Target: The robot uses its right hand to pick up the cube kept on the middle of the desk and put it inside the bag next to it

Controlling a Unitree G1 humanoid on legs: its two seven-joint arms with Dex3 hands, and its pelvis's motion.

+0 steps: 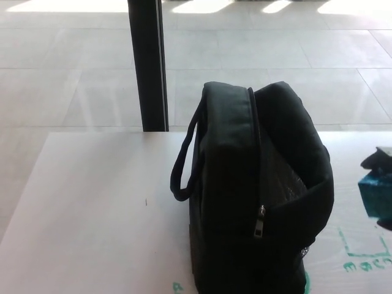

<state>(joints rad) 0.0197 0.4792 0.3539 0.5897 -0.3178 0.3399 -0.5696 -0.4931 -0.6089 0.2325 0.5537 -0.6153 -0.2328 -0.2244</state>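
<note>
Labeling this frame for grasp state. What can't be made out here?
- Right hand, head view: cut off by the right edge; finger state unreadable.
- Cube: half out of frame.
- Bag interior: hidden by its own walls.
- Green writing on the desk: cut off, too small.
- Left hand: not visible.

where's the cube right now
In the head view the teal cube is at the far right edge, held in the robot's right hand above the white desk, to the right of the black bag.
</note>
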